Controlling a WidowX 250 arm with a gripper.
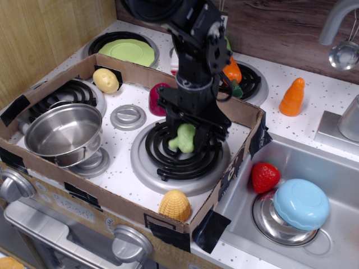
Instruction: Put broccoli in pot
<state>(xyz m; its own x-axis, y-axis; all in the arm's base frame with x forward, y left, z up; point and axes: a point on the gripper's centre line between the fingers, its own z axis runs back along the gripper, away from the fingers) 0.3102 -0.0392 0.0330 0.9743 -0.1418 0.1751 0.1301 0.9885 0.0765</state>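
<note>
The broccoli (183,138), a small light-green floret, sits between the fingers of my black gripper (189,134), just over the black coil burner (174,157) in the middle of the toy stove. The gripper is shut on it. The shiny steel pot (59,131) stands empty on the front left burner, well to the left of the gripper and apart from it. The arm hides part of the back burner behind it.
A low cardboard wall (112,64) rings the stove top. Inside it are a grey lid (128,116), a yellow potato (105,80), a dark red toy (157,100) and yellow corn (174,205). A lime plate (127,51) lies at the back left. A strawberry (265,176) and a blue lid (301,203) are in the sink.
</note>
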